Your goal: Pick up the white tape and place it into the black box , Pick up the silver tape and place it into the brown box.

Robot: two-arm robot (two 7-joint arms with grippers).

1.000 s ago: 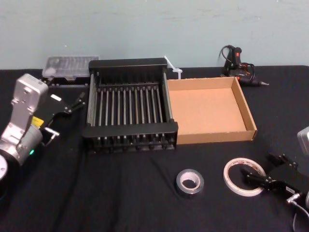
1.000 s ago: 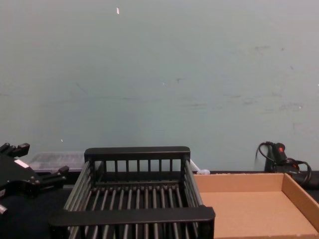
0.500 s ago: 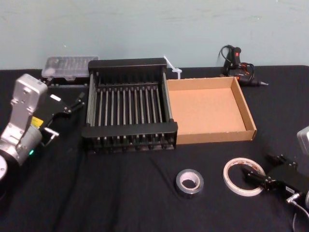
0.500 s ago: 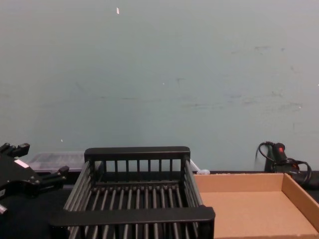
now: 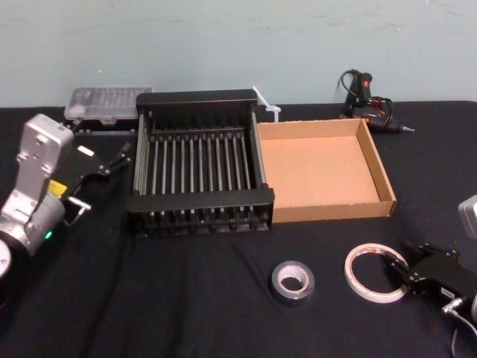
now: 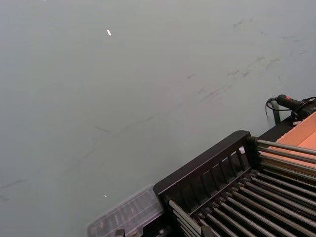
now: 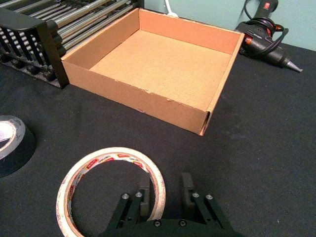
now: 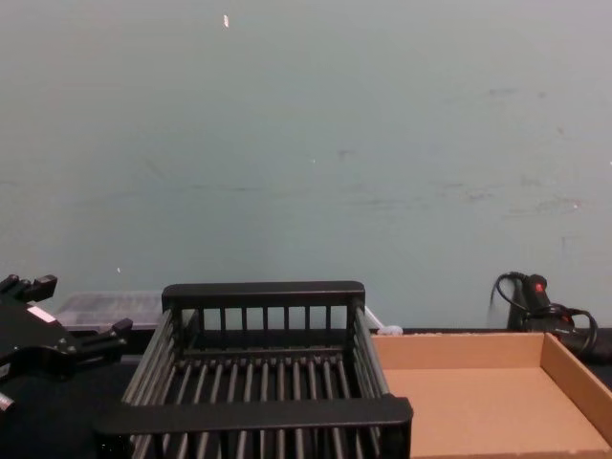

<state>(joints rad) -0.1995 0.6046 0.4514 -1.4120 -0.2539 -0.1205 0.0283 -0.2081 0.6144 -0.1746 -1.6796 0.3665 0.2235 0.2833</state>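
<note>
Black tablecloth (image 5: pixel 186 298) carries the white tape (image 7: pixel 109 183), red-printed, its rim between the right gripper (image 7: pixel 165 195)'s narrow jaws

Right pincer closes on the white tape

The right pincer (image 5: pixel 396 270) now sits where it was a second ago, its fingers astride the white tape's (image 5: pixel 375 272) right rim.

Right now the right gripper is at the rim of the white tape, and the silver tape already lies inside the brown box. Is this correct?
Not quite. The silver tape lies on the table in front of the black box, not inside the brown box, as the head view shows. The right gripper is indeed at the rim of the white tape.
</note>
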